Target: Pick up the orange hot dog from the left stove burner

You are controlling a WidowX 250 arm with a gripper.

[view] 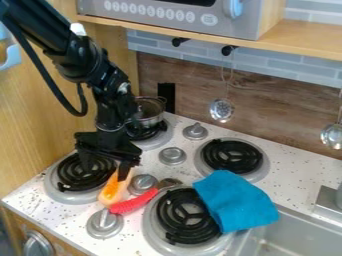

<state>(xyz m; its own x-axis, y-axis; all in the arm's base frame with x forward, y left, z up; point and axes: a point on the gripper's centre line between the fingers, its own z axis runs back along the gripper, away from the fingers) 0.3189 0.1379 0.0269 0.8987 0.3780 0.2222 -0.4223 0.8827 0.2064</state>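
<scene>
Orange and pale, the little toy (113, 189) lies on the speckled stove top (69, 212), right by your gripper (105, 172). Your gripper hangs down between the front left burner (85, 172) and that toy. Its two jaws look spread apart, with nothing pinched in them. One of them is down close to the top end of the toy, but I can't tell if they touch.

So getting close looks done. Taking hold is not done, and neither is lifting, because the toy is down on the stove top. I think you are near the start.

The bumpy red handle (135, 201) is down there too, at the toy's bottom end, and it looks like they touch. A round gray knob (143, 184) sits just beside the toy. Your blue cloth (235, 201) lies partly over the front right burner (188, 215) and hangs by the sink (284, 235). The silver pot (148, 112) sits on the back left burner (152, 134).
</scene>
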